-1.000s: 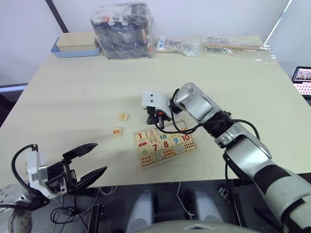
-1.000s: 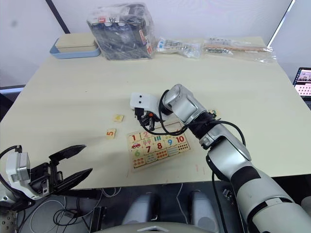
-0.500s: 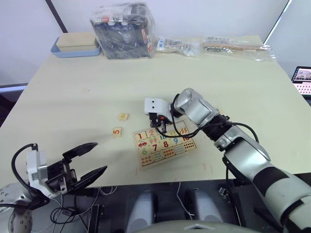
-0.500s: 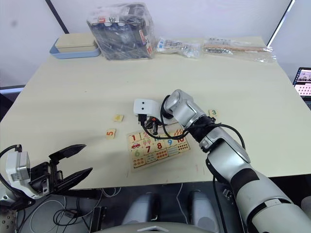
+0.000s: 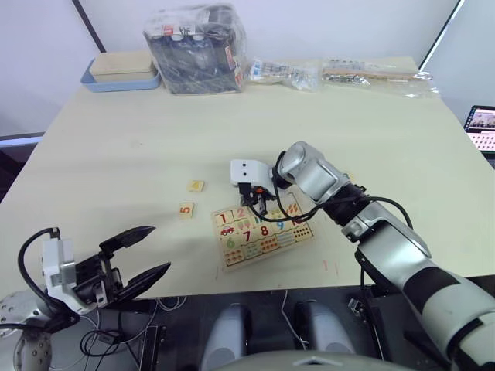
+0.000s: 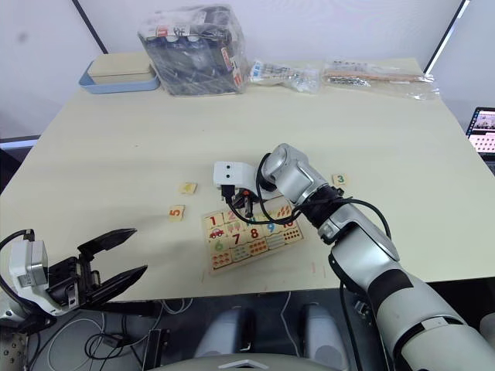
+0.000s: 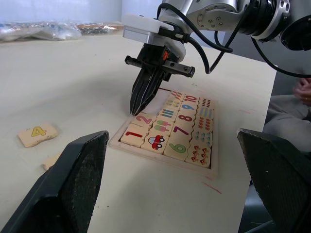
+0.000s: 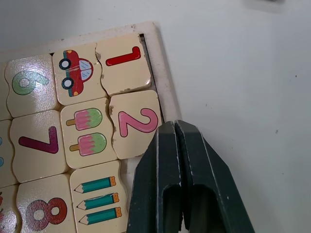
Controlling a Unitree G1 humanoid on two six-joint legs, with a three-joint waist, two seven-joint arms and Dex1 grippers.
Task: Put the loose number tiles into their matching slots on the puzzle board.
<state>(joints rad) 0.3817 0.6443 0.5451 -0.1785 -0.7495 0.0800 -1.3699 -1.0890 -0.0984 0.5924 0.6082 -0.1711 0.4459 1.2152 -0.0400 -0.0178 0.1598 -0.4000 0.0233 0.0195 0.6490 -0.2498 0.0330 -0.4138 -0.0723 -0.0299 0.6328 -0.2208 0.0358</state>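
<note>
The puzzle board [image 5: 263,229] lies near the table's front edge. Tiles 1 [image 8: 124,63] and 2 [image 8: 136,124] sit in its top row; the slots beside them are covered by my right arm. My right gripper [image 5: 255,207] is shut with nothing in it, and its tips rest at the board's far frame, right beside tile 2. Loose tiles 4 [image 5: 196,185] and 5 [image 5: 186,209] lie left of the board. Loose tile 3 [image 6: 338,179] lies to the board's right. My left gripper [image 5: 160,249] hangs open and empty off the table's front left.
A blue-edged tray with a wooden box [image 5: 120,71] stands at the back left. Next to it is a plastic-wrapped bundle [image 5: 197,48], and plastic bags [image 5: 379,73] line the far edge. A screen [image 5: 481,127] shows past the table's right side.
My right gripper has come a little nearer and lower, from just behind the board onto its far frame by tile 2. The left arm and the loose tiles have not moved.
</note>
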